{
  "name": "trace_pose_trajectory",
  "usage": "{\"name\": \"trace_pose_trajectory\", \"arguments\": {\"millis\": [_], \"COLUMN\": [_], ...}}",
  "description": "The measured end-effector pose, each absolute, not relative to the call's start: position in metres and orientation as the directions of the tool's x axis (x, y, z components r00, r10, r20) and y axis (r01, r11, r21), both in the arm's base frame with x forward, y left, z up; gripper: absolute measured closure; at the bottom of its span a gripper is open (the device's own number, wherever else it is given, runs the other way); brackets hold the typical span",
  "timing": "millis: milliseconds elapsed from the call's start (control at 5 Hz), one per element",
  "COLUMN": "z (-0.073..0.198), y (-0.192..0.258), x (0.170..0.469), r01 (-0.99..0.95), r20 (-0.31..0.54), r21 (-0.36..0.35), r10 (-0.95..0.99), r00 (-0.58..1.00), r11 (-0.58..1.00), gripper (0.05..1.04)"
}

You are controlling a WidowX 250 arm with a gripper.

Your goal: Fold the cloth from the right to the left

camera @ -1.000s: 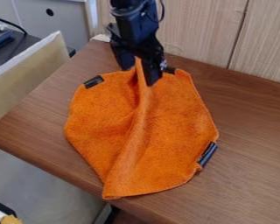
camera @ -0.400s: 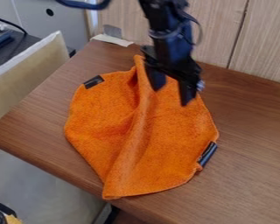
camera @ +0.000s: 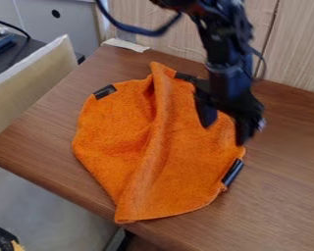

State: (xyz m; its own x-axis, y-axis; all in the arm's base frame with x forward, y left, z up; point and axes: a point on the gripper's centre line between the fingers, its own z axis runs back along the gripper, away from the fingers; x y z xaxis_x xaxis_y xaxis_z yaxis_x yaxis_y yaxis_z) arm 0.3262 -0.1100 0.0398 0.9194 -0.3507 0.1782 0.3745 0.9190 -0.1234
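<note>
Probably light and limp, the orange fabric cloth (camera: 179, 166) needed a right-edge pinch; the black gripper (camera: 223, 134) hung spread, empty.

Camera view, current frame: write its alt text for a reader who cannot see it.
An orange cloth lies only partly flat on a brown wood-grain table, with a raised crease running down its middle. A black robot gripper is over the cloth's upper right part, its fingers apart. Behind stands a pale wood-grain panel.
</note>
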Motion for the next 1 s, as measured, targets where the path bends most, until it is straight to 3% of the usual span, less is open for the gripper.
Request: {"name": "trace_pose_trajectory", "arguments": {"millis": [400, 800, 1000], "z": [0.013, 0.001, 0.001], "y": [-0.139, -0.137, -0.134], "x": [0.308, 0.302, 0.303], "r01": [0.400, 0.344, 0.335], "r20": [0.114, 0.076, 0.077], "r21": [-0.122, -0.077, -0.062], "r10": [-0.388, -0.339, -0.330], "r00": [0.915, 0.938, 0.941], "r11": [0.908, 0.936, 0.940], "gripper": [0.138, 0.719, 0.913]}}
